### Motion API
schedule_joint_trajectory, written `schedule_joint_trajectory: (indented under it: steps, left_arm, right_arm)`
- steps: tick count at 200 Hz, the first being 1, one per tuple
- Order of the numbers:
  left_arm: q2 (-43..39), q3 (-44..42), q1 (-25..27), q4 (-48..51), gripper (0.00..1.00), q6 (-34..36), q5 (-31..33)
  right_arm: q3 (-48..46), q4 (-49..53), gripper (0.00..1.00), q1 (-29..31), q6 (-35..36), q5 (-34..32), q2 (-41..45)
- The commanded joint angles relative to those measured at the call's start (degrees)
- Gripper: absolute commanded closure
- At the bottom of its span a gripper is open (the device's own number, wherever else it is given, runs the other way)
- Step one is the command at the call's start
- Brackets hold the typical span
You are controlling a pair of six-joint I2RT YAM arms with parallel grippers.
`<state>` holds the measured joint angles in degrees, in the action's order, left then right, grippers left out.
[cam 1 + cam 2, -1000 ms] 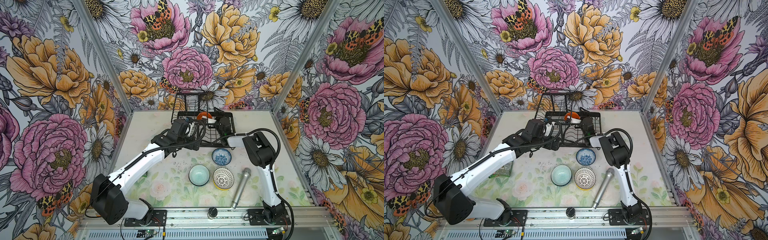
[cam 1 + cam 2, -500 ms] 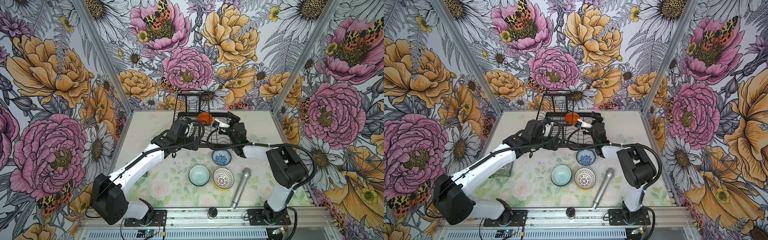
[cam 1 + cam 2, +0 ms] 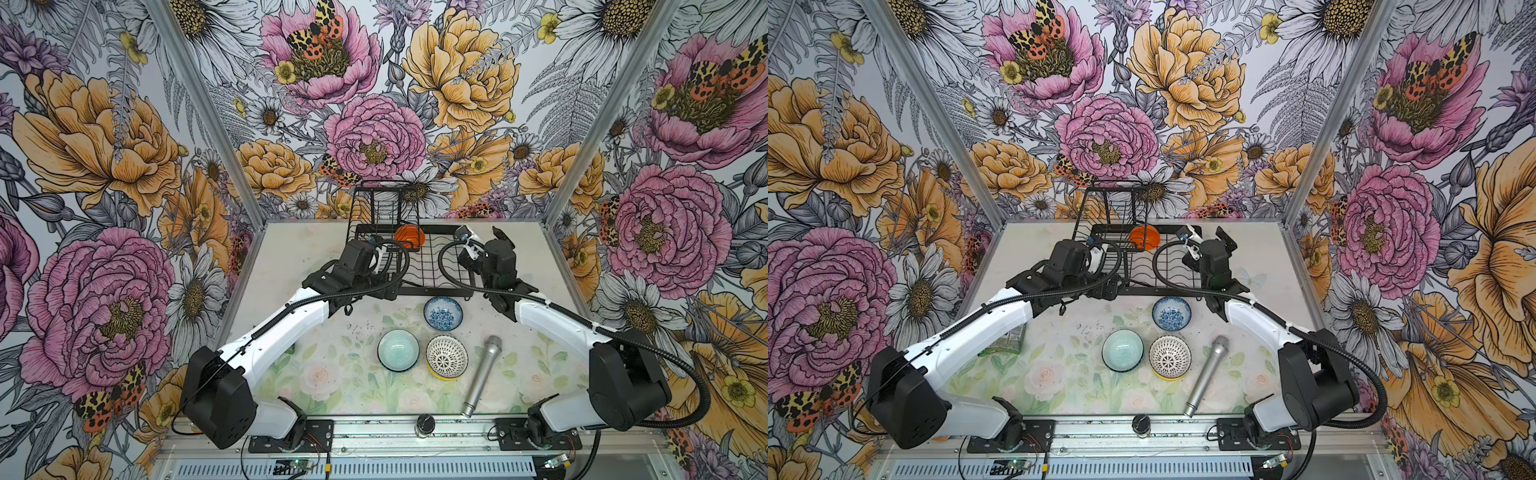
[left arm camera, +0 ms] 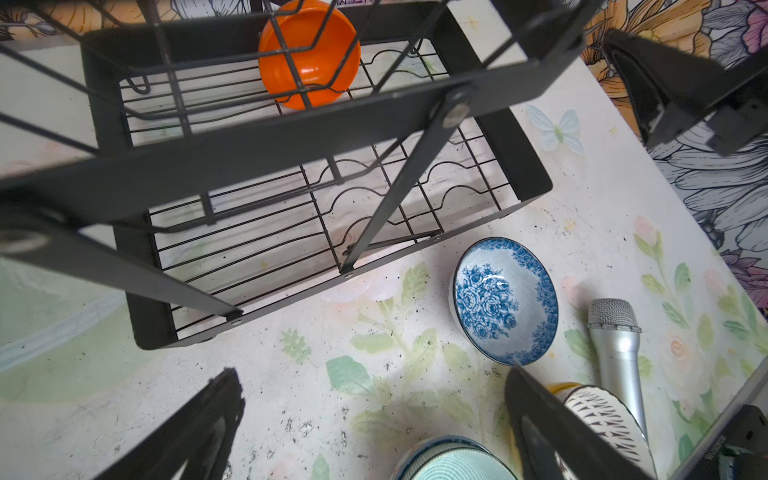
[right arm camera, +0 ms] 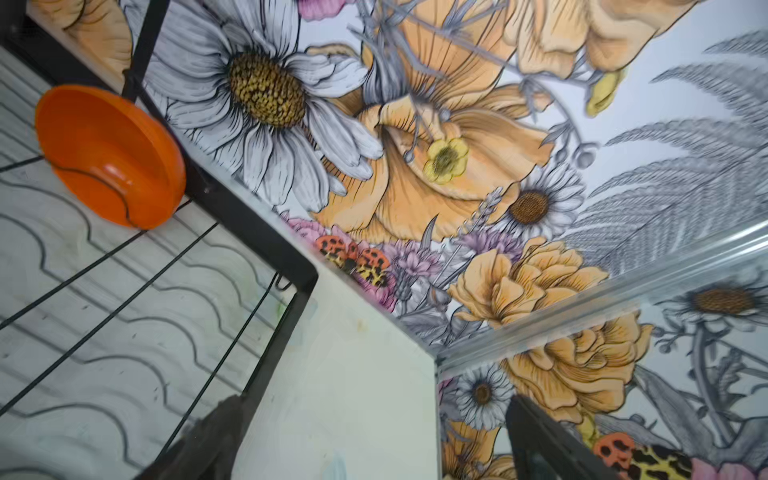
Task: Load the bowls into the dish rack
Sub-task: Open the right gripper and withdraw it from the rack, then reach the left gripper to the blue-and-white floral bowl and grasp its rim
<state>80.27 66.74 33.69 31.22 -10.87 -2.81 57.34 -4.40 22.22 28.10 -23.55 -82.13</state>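
The black wire dish rack (image 3: pixel 432 286) (image 3: pixel 1142 286) stands at the back of the table. An orange bowl (image 3: pixel 409 237) (image 3: pixel 1144 237) (image 4: pixel 309 54) (image 5: pixel 110 156) leans on edge in its far slots. In front of the rack stand a blue floral bowl (image 3: pixel 443 313) (image 4: pixel 505 301), a teal bowl (image 3: pixel 398 350) and a white lattice bowl (image 3: pixel 446 356) nested in a yellow bowl (image 3: pixel 446 376). My left gripper (image 3: pixel 384 289) (image 4: pixel 372 374) is open over the table at the rack's front left corner. My right gripper (image 3: pixel 482 233) (image 5: pixel 372 401) is open and empty, beside the rack's far right corner.
A silver microphone (image 3: pixel 482 374) (image 4: pixel 617 353) lies to the right of the lattice bowl. A small black knob (image 3: pixel 424 424) sits on the front rail. A clear greenish object (image 3: pixel 1007 343) lies under the left arm. Flowered walls enclose three sides.
My right arm has swung out to the right, and its gripper has drawn back from the orange bowl to the rack's right end. The orange bowl stays in the rack. My left arm has barely moved.
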Motion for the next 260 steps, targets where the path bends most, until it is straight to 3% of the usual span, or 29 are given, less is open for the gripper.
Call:
schedule_joint_trajectory:
  steps: [1, 29, 73, 113, 177, 222, 260]
  left_arm:
    - [2.4, -0.4, 0.7, -2.4, 0.01, 0.9, -2.9]
    - [2.4, -1.1, 2.3, -2.4, 0.01, 1.0, -2.7]
    - [3.8, -0.8, 3.6, -2.5, 0.01, 0.4, -3.7]
    - [5.7, 0.8, 4.8, -2.4, 0.01, -2.4, -4.0]
    - [8.1, 2.3, 10.5, -2.4, 0.01, -10.6, 4.9]
    - [11.9, 3.4, 13.7, -2.4, 0.01, -11.5, 5.8]
    - [14.0, 3.3, 14.0, -2.7, 0.01, -10.3, 5.4]
  right_arm:
    - [11.8, 32.2, 0.01, 0.8, -23.5, 2.0, 6.3]
    - [18.0, 41.6, 0.01, 0.3, -29.3, 7.6, 5.1]
    - [23.9, 47.8, 0.01, -0.1, -33.8, 12.4, 0.7]
    - [25.5, 47.8, 0.01, -1.6, -36.0, 15.2, -1.8]
    - [26.4, 46.9, 0.01, -4.2, -37.1, 16.9, -6.5]
    - [24.3, 42.6, 0.01, -4.7, -36.5, 22.1, -6.9]
    - [25.0, 41.9, 0.01, -4.7, -36.3, 21.7, -7.9]
